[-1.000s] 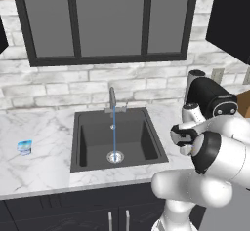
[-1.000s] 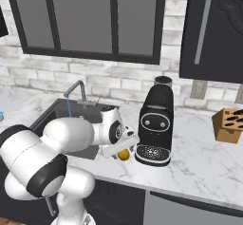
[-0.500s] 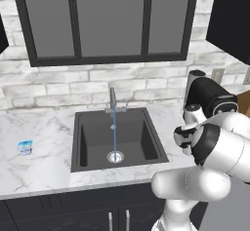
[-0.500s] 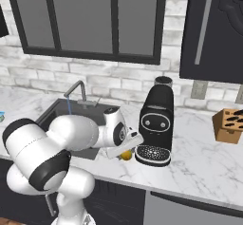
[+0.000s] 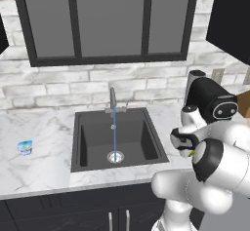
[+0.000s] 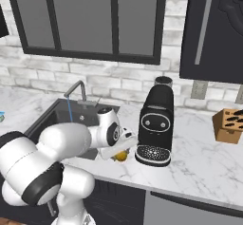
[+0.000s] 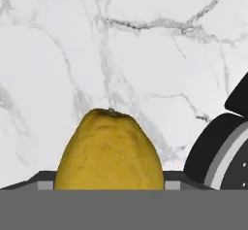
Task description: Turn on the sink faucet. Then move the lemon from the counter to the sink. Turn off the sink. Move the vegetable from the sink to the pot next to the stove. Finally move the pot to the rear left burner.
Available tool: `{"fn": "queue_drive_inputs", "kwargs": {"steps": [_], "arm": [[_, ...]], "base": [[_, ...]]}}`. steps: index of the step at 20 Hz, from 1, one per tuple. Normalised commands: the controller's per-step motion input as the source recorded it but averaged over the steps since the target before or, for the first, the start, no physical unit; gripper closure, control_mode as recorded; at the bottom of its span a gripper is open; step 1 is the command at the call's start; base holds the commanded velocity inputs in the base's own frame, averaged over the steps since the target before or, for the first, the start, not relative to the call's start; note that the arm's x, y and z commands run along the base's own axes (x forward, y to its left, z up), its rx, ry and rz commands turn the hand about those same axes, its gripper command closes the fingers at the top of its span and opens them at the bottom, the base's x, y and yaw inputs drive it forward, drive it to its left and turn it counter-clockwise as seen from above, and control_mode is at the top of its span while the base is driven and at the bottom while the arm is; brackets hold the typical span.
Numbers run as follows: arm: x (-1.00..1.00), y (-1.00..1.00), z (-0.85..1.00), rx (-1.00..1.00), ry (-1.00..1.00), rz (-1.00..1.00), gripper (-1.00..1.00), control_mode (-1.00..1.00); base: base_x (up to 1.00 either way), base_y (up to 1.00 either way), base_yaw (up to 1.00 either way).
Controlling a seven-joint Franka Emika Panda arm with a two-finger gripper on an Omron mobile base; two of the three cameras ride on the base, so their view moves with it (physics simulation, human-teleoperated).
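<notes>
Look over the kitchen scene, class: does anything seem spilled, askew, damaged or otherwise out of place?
Nothing stands out. Water runs in a straight stream from the sink faucet into the sink, with none on the counter. The coffee machine stands upright, and the lemon is held in the gripper.

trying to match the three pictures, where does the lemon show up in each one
Left base view: lemon, a yellow sliver at right, tucked behind the white arm.
Right base view: lemon, low centre, held in the gripper.
Hand view: lemon, bottom centre.
Shared landmark: the black coffee machine beside it.
</notes>
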Motion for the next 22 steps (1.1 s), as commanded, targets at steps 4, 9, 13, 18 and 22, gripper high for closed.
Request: {"fn": "queue_drive_inputs", "kwargs": {"steps": [4, 9, 13, 18, 22], "arm": [[-0.11, 0.91, 0.19, 0.00, 0.00, 0.00, 1.00, -1.00], [0.06, 1.00, 0.38, 0.03, 0.00, 0.00, 1.00, -1.00], [0.41, 0.86, 0.33, 0.10, 0.00, 0.00, 1.00, -1.00], [0.61, 0.63, 0.05, 0.13, 0.00, 0.00, 1.00, -1.00], [0.67, 0.49, 0.00, 0.15, 0.00, 0.00, 1.00, -1.00]], "base": [[0.00, 0.00, 0.00], [0.00, 0.00, 0.00], [0.00, 0.00, 0.00], [0.00, 0.00, 0.00], [0.00, 0.00, 0.00]]}}
